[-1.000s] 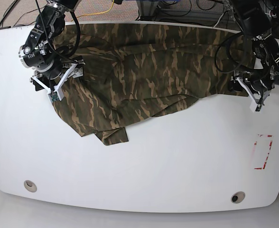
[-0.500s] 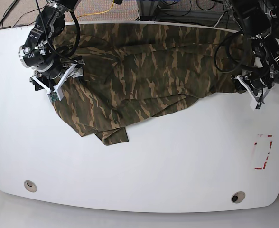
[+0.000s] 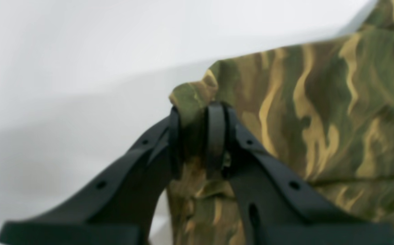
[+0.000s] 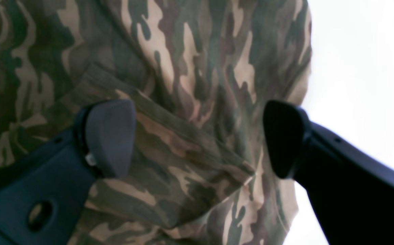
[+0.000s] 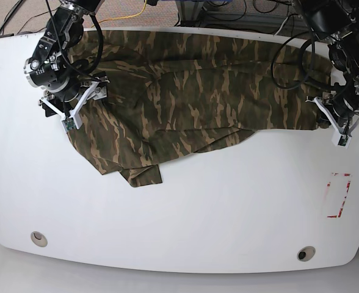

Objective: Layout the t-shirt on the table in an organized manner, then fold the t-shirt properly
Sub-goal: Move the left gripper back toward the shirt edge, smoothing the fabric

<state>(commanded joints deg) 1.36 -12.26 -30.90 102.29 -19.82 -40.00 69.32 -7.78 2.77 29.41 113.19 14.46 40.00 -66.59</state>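
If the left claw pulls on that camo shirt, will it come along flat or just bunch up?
Probably bunch. The shirt looks floppy: it lies in folds and overlapping flaps on the table. The left claw pinches only a small corner, so cloth would likely stretch there and drag behind. It seems light; the glossy top may let it slide.

Left tool (image 3: pixel 197 136) clamped tight, right tool (image 4: pixel 197 139) spread wide, both arms lowered
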